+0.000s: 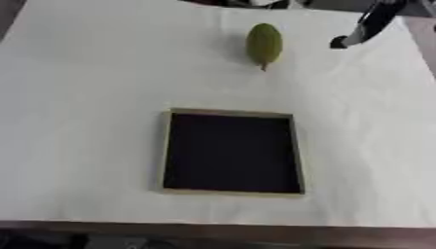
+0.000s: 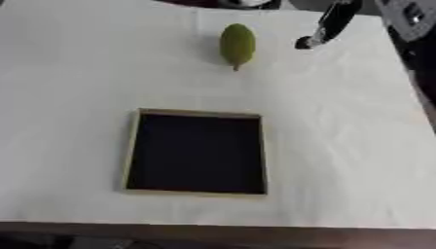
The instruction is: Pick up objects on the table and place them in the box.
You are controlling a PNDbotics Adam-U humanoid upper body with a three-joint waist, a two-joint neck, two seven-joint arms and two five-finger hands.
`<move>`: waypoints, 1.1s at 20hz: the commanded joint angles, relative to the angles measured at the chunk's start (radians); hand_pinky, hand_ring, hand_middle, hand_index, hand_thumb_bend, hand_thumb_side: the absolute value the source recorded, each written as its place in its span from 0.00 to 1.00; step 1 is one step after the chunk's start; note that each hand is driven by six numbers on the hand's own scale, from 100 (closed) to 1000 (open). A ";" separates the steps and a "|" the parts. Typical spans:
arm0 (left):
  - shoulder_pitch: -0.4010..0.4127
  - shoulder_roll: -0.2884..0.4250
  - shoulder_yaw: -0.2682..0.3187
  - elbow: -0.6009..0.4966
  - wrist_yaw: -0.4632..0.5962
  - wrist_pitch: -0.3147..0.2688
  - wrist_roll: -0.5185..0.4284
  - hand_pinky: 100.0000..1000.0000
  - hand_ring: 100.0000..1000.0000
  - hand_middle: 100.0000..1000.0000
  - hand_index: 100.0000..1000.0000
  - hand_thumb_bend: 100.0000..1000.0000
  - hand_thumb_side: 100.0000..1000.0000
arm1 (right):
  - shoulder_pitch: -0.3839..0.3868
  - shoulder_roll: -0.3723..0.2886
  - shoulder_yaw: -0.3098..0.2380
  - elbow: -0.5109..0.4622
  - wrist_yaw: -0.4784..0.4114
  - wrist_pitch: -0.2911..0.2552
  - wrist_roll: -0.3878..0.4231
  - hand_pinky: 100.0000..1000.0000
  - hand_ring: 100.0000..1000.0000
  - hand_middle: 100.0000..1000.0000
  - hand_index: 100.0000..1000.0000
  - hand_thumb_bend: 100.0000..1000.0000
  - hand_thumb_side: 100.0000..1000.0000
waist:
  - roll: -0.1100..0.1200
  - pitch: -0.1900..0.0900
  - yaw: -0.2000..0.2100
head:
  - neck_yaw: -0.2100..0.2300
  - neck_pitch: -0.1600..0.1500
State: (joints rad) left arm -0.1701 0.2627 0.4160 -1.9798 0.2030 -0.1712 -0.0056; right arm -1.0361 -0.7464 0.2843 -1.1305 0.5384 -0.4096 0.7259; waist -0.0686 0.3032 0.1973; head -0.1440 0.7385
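We look down on a table under a white cloth (image 1: pixel 85 146). Near the middle sits a shallow rectangular box (image 1: pixel 168 151), pale wooden rim, dark floor, nothing in it. Well beyond the box, toward the far edge, a green oval fruit (image 1: pixel 264 43) lies on the cloth, its narrow tip pointing back at the box. From the upper right corner our right hand (image 1: pixel 362 29) comes in, black with a silver part, its tip above the cloth just to the right of the fruit and apart from it. We cannot tell how its fingers stand. Our left hand shows in neither view.
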 commanded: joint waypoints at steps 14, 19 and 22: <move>-0.020 0.007 -0.001 -0.020 0.008 -0.001 -0.014 0.66 0.67 0.71 0.72 0.00 0.56 | -0.076 0.091 -0.044 0.158 0.158 -0.027 -0.097 0.91 1.00 0.84 0.88 0.34 0.00 | 0.002 0.017 0.027 | -0.031 -0.031; -0.037 -0.002 -0.003 -0.020 0.010 -0.005 -0.020 0.66 0.67 0.71 0.72 0.00 0.56 | -0.110 0.134 -0.097 0.217 0.206 -0.006 -0.157 0.91 1.00 0.85 0.88 0.32 0.00 | 0.001 0.046 0.047 | -0.050 -0.064; -0.041 -0.004 -0.004 -0.020 0.011 -0.006 -0.024 0.66 0.67 0.71 0.72 0.00 0.57 | -0.122 0.145 -0.111 0.235 0.231 0.000 -0.197 0.91 1.00 0.86 0.88 0.31 0.00 | 0.000 0.055 0.055 | -0.058 -0.076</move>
State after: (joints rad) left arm -0.2037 0.2444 0.4101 -1.9798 0.2080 -0.1752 -0.0249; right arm -1.1334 -0.5877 0.1900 -0.8966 0.7550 -0.4125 0.5468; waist -0.0733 0.3773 0.2526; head -0.1963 0.6790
